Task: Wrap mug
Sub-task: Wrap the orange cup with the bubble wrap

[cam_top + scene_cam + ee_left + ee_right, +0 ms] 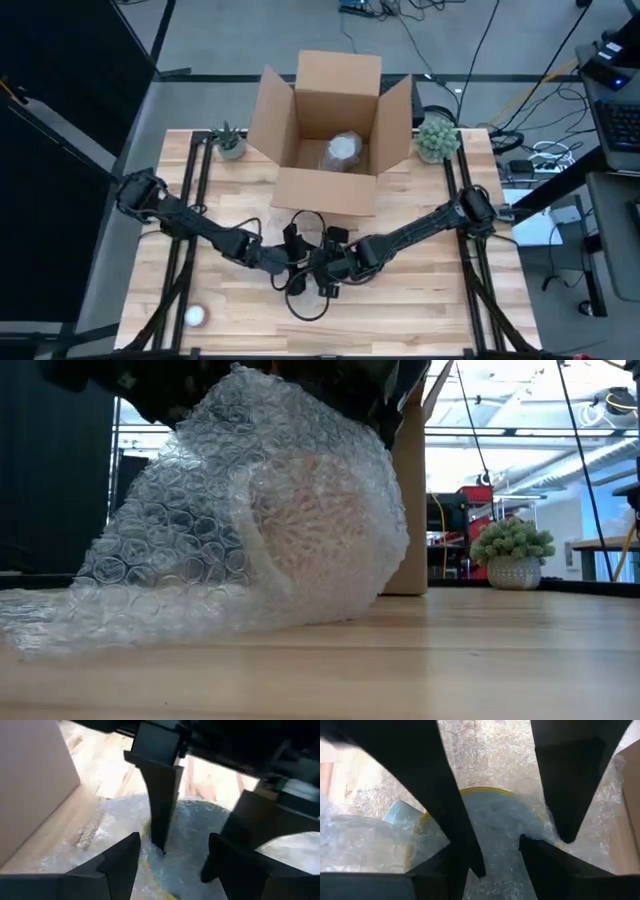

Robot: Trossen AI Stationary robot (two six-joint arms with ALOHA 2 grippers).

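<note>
At the centre of the high view, just below the cardboard box [330, 130], both tools meet over the mug [320, 530], which lies on the counter [420, 300] bundled in bubble wrap [190, 560]. The left tool [296, 262] and right tool [328, 268] each have fingers spread apart, seemingly pressing the wrap down so it stays folded around the mug.

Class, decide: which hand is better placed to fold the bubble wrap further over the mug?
Probably neither: the left hand and right hand both meet at the bubble wrap covering the mug.
</note>
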